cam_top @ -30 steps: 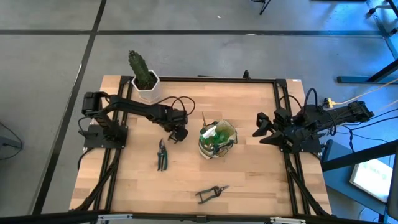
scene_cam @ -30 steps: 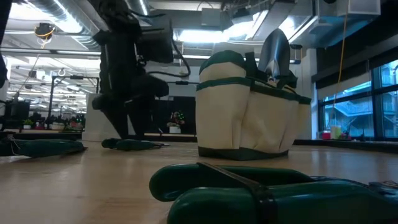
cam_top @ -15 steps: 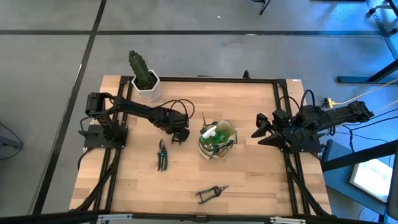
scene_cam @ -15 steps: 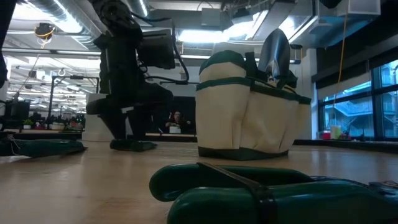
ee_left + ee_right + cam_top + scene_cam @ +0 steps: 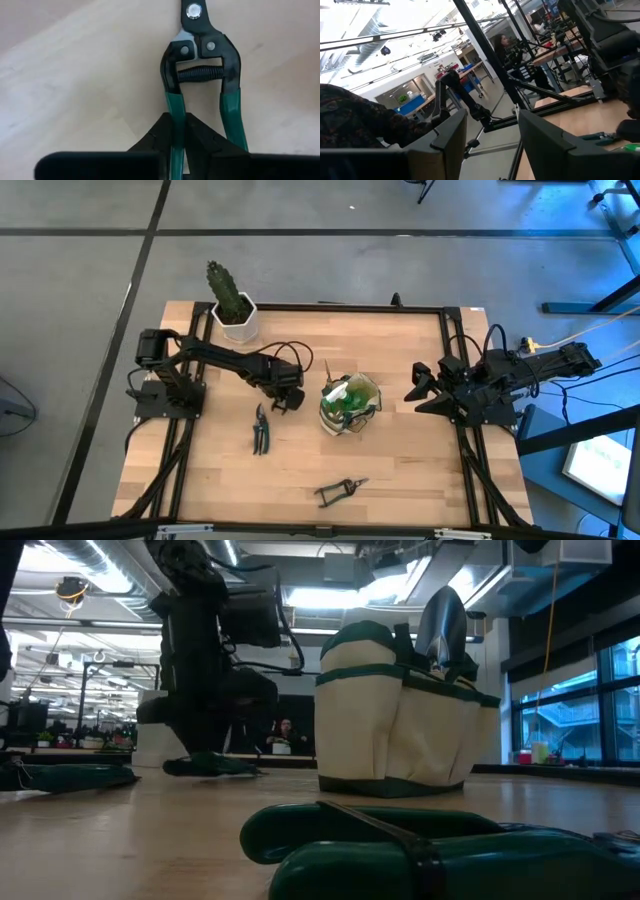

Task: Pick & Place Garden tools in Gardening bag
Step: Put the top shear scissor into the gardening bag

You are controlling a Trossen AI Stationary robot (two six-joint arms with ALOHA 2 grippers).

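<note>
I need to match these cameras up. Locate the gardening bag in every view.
High view: gardening bag mid-table, between the two arms.
Low view: right of centre, standing upright.
Left wrist view: not in it; only green-handled shears, one handle pinched in the left claw.
Right wrist view: cannot tell; just a green sliver past the open right claw.
Shared landmark: the left claw, beside the bag in high and low views.

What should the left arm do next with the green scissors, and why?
Probably lift straight up. The left tool is pinched on one green handle of the pruning shears, which lie low on the table; the gardening bag stands nearby. The right tool waits, open.
</note>
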